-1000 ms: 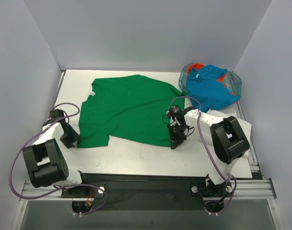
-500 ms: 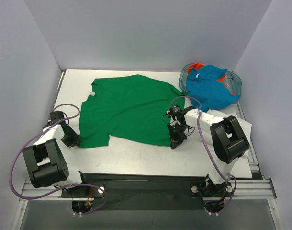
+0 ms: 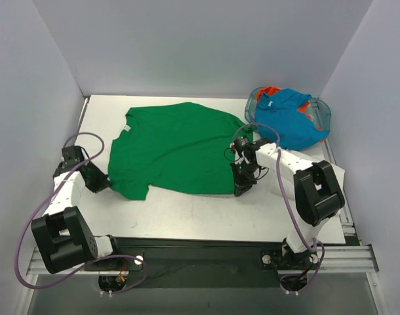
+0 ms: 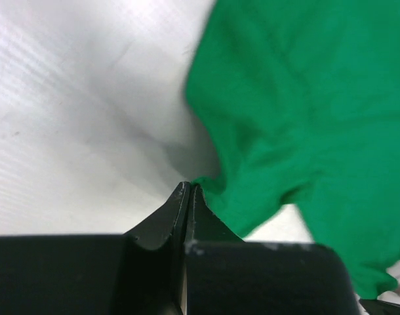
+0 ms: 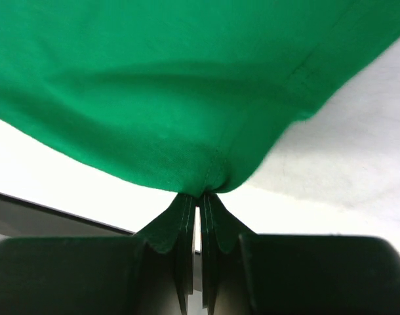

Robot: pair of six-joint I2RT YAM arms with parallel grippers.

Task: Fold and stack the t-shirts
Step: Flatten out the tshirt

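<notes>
A bright green t-shirt (image 3: 174, 149) lies spread across the middle of the table. My left gripper (image 3: 101, 186) is shut on its near left corner (image 4: 216, 190), and the cloth lifts off the table there. My right gripper (image 3: 241, 187) is shut on the hem at the near right corner (image 5: 206, 177), which hangs gathered above the tips. A turquoise blue t-shirt (image 3: 288, 118) with a white neck label lies crumpled at the back right, with a strip of an orange-red t-shirt (image 3: 271, 91) showing under it.
The blue and orange-red shirts lie in a clear bin (image 3: 323, 113) at the back right. Grey walls (image 3: 200, 39) close in the table on three sides. A dark rail (image 3: 200, 246) runs along the near edge by the arm bases.
The left gripper has shut on the green shirt's near left corner and pulled it slightly up and back. The right gripper has lifted its held corner a little farther back.
</notes>
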